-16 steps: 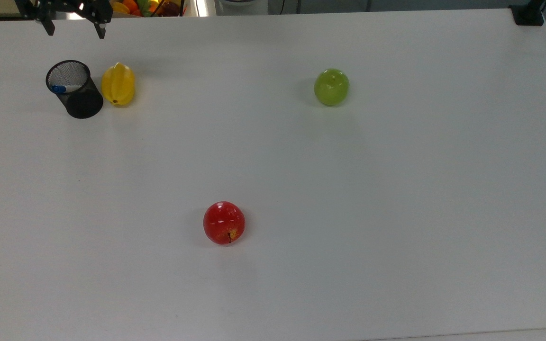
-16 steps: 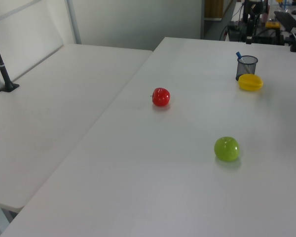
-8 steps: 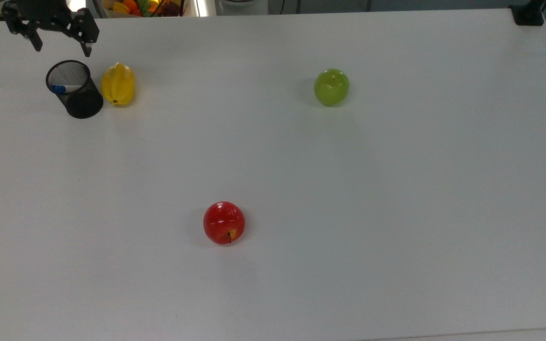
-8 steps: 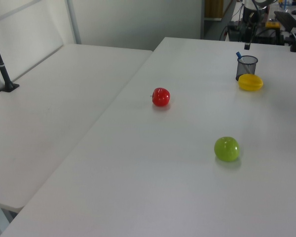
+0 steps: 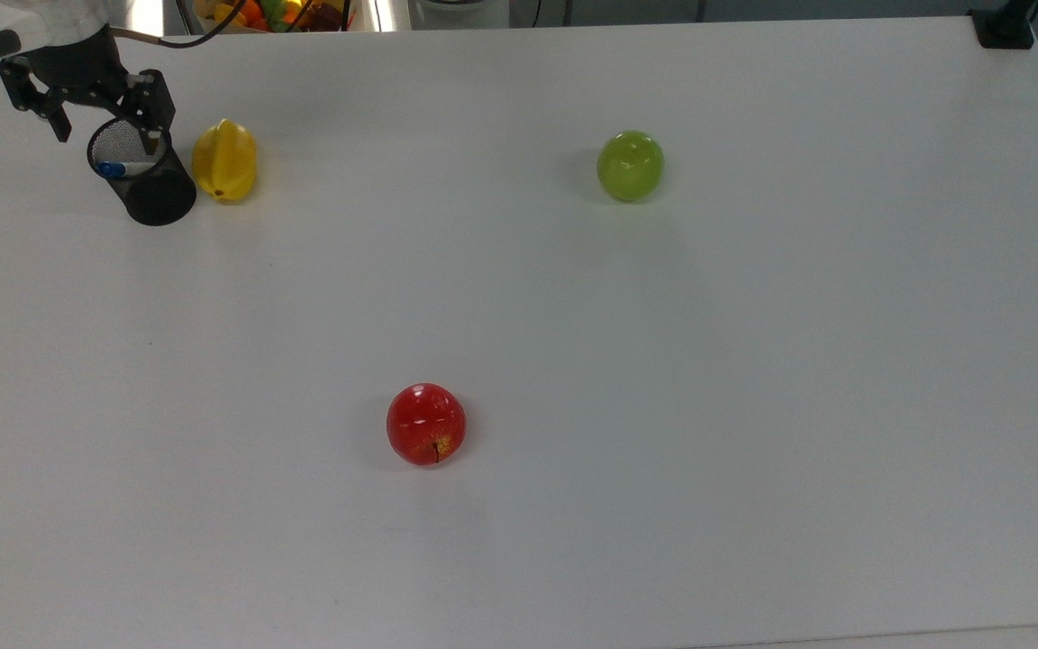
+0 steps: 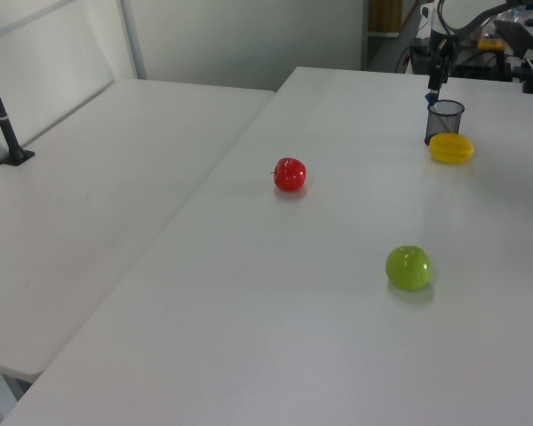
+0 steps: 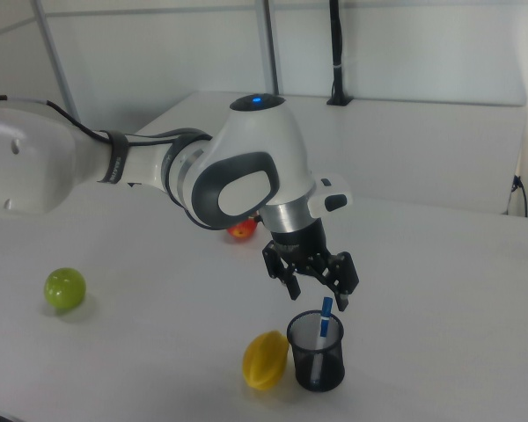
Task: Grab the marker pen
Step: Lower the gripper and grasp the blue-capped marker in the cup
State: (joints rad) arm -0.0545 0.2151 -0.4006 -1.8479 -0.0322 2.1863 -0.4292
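The marker pen (image 7: 324,320) stands tilted in a black mesh pen cup (image 7: 317,355), its blue cap sticking out above the rim. From above, the blue cap of the marker pen (image 5: 108,169) leans on the left inside wall of the cup (image 5: 142,177). My gripper (image 7: 319,295) hangs open just over the cup, fingers spread to either side of the pen's top and not touching it. In the top view the gripper (image 5: 106,133) sits over the cup's far rim. In the left view the gripper (image 6: 434,85) hovers above the cup (image 6: 443,122).
A yellow star fruit (image 5: 224,159) lies right beside the cup, on the top view's right. A green apple (image 5: 631,165) and a red apple (image 5: 426,424) sit farther off on the white table (image 5: 753,361). A fruit basket (image 5: 267,11) stands past the far edge.
The open gripper has come from the table's far edge down and to the top view's left, ending over the cup. Pen, cup and fruit have not moved.
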